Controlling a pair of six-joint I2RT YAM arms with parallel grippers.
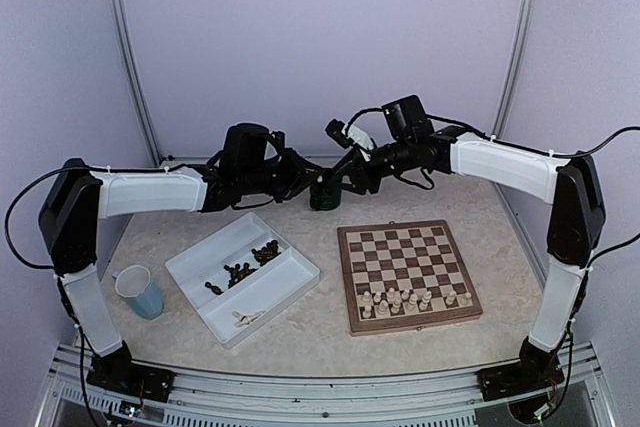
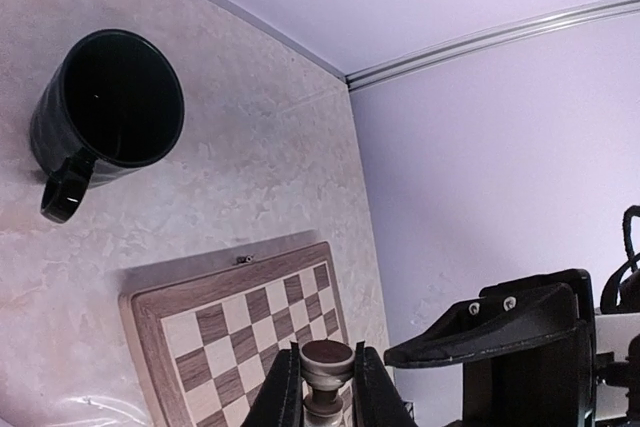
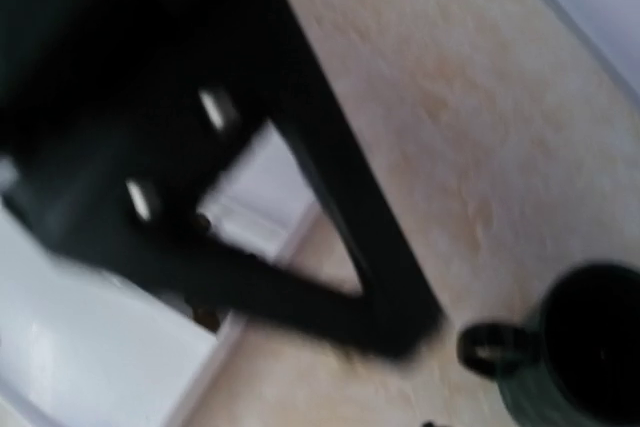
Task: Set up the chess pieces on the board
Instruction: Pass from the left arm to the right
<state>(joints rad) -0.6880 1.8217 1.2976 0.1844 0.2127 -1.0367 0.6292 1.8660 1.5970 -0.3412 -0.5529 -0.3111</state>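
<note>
- Chess pieces sit in three places. Cream pieces stand in the near rows of the board, dark pieces lie loose in the white tray, and one brown-topped piece is carried above the table.
- The far rows of the board are bare. I judge the carried piece is bound for the near rows, since the dark side is not yet begun.
- The left gripper is clenched on the brown-topped piece. It pinches the stem so the base sticks up above the fingers, a hold that leaves the base free for the right gripper to take.
- The right gripper hangs close to the left one, over the back of the table near the dark mug. Its jaws are partly open.
- Only the left wrist view shows the grip and the piece itself, with a corner of the board below.
- Only the top view shows how the pieces are shared between board and tray, and how near the two arms stand.
- The right wrist view is smeared. It shows a dark bar, possibly the other arm, over a pale tray corner and the dark mug.
- A blue mug stands left of the tray, apart from the work.
</note>
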